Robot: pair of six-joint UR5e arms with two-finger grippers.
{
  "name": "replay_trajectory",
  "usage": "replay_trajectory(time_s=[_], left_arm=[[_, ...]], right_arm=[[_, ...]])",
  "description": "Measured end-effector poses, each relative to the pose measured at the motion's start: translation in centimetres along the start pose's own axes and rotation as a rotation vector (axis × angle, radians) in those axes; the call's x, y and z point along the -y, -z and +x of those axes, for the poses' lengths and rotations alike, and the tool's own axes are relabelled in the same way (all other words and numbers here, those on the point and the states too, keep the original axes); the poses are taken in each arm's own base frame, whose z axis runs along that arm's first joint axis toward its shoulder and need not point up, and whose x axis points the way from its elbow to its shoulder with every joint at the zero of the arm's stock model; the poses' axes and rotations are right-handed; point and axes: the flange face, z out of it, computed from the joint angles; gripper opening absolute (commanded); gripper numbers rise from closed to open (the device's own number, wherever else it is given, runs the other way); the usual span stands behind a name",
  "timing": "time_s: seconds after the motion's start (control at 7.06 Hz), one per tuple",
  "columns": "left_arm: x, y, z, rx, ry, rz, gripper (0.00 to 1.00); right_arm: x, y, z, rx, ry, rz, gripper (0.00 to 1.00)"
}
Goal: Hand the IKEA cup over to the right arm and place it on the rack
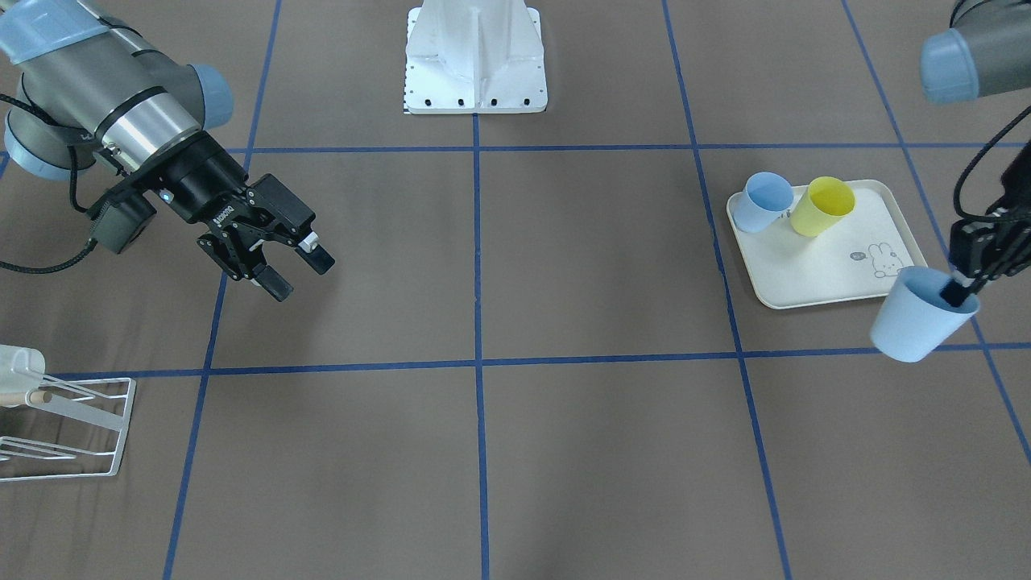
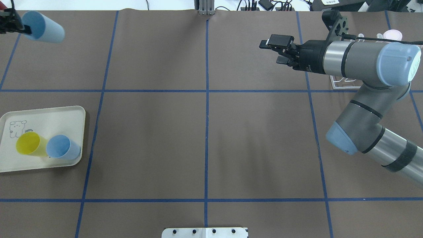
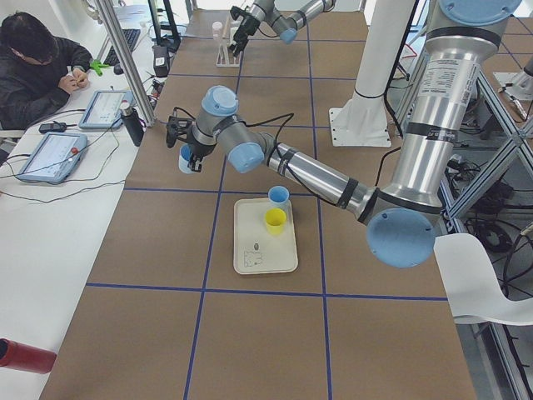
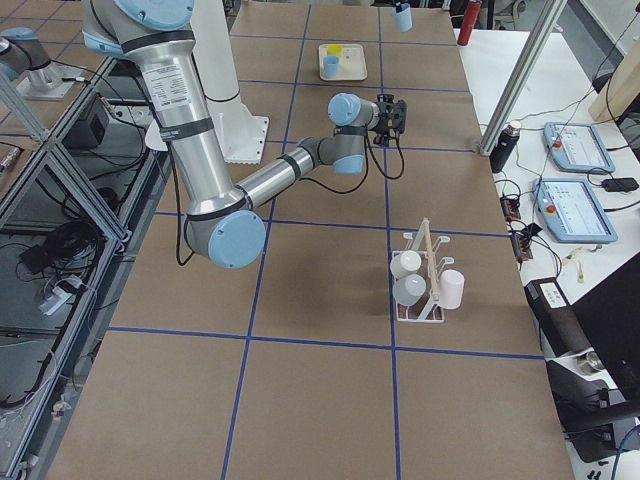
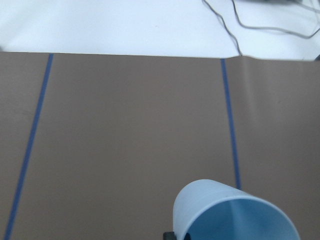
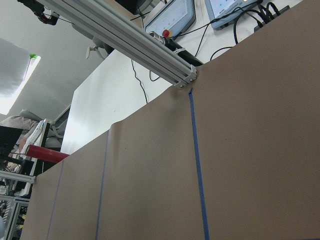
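The IKEA cup point(image 1: 918, 321) is light blue and hangs tilted in the air past the tray, with my left gripper point(image 1: 962, 290) shut on its rim, one finger inside the mouth. It also shows at the top left of the overhead view as the cup point(image 2: 43, 27), and its rim point(image 5: 235, 215) fills the bottom of the left wrist view. The right arm's gripper point(image 1: 298, 270) hovers open and empty over the table, far from the cup. The white wire rack point(image 4: 425, 275) with its wooden rod stands near the right arm and carries three cups.
A cream rabbit-print tray point(image 1: 830, 278) holds a blue cup point(image 1: 765, 201) and a yellow cup point(image 1: 823, 205). The white robot base point(image 1: 475, 56) sits at the table's edge. A person point(image 3: 42, 58) sits at a side desk with tablets.
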Motion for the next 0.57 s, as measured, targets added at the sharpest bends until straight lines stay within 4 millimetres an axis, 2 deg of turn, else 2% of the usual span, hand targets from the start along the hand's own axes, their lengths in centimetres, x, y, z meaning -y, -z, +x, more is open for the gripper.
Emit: replay_trajectory(time_s=[0.43, 0.57], left_arm=[[-5.7, -4.2, 11.8, -0.308, 0.350, -0.009, 0.00], [-8.2, -5.2, 14.9, -0.404, 0.443, -0.011, 0.00]], right_arm=[[0.0, -0.1, -0.5, 0.007, -0.027, 0.005, 1.00], [0.2, -0.3, -1.6, 0.027, -0.074, 0.017, 1.00]])
